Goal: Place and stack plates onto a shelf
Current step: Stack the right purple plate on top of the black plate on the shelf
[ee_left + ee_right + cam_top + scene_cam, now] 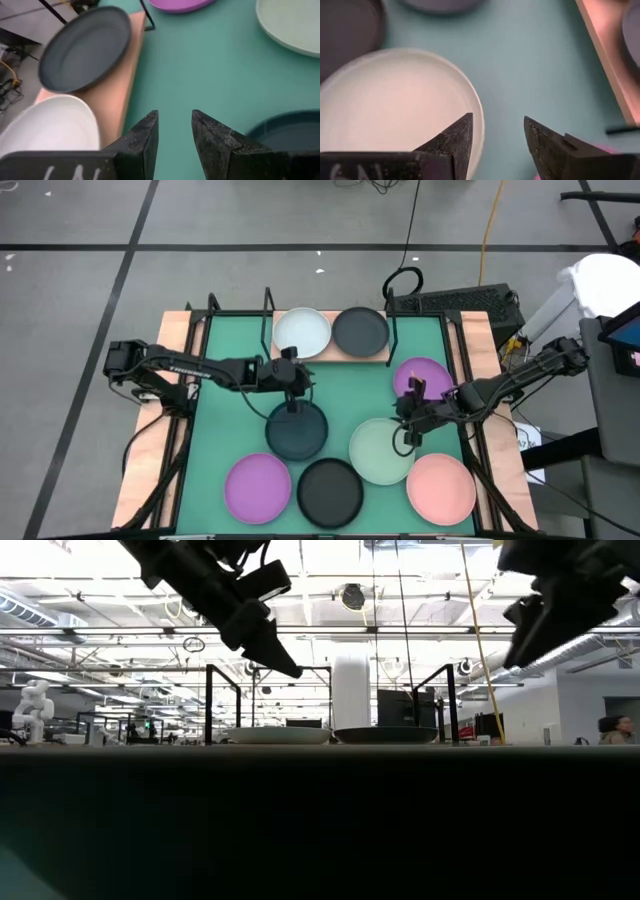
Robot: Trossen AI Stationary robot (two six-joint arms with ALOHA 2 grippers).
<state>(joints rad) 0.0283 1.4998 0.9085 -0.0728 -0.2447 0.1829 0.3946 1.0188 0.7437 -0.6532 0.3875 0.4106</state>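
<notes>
Seen from overhead, left to right across a green table (225, 430). At 7 o'clock, a purple plate (258, 488) lying flat near the front edge. Reaching in from 9 o'clock, the left arm, white lettering along its forearm too small to read with certainty. Hanging empty at its tip, the left gripper (297, 388), fingers (145, 137) parted by a narrow gap, nothing between them, above bare mat beside the dark teal plate (297, 430). At 6 o'clock, a black plate (330, 491), just beside the teal one. At 12 o'clock, the shelf (372, 356), carrying a white plate (302, 331) and a dark grey plate (360, 330) side by side, black wire posts at both ends. Right of centre, a pale mint plate (381, 452), its far rim partly hidden under the right gripper (408, 420). Also empty, fingers moderately apart, one fingertip over the mint rim in the wrist picture. At 2 o'clock, a second purple plate (422, 378), partly covered by the right arm. At 5 o'clock, a salmon pink plate (441, 488). From table height, only the two shelved plates visible as thin edges; everything nearer lost behind the dark table front. On each wrist camera's lower edge, white characters cut off, unreadable.
</notes>
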